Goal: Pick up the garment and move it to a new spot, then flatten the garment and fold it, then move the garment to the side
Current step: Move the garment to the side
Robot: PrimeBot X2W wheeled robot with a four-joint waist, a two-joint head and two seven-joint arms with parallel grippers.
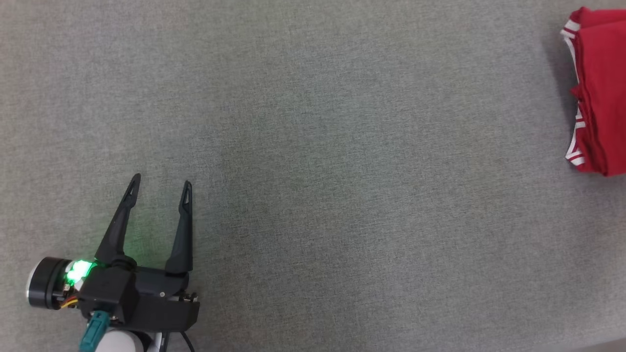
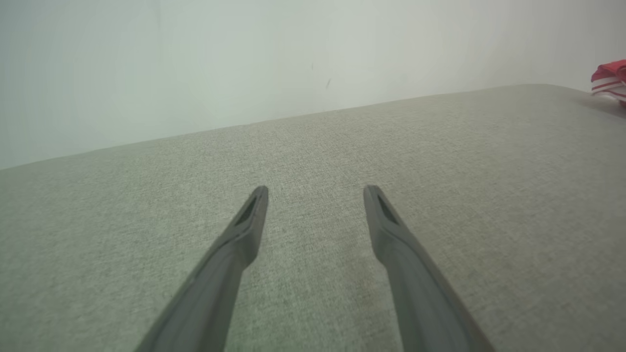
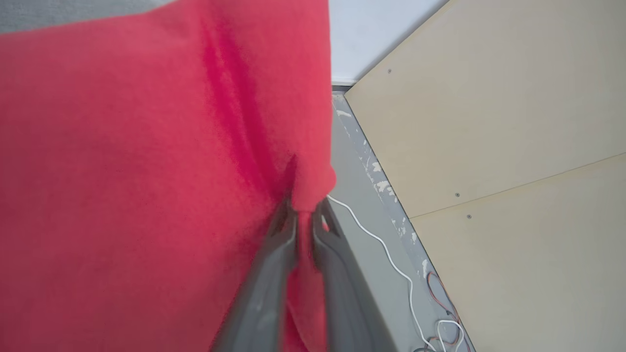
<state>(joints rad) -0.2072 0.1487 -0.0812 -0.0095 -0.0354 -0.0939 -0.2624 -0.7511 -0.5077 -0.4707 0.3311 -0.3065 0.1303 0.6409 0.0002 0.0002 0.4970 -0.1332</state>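
The red garment with white-striped trim lies folded at the far right edge of the grey table; its trim also peeks in at the right of the left wrist view as the garment. In the right wrist view my right gripper is shut on a pinch of the red garment near its edge. My left gripper rests open at the lower left of the table, far from the cloth, nothing between its fingers.
The grey fabric table stretches wide between my left gripper and the garment. Past the table's edge in the right wrist view are beige wall panels, a grey floor strip and loose white and red cables.
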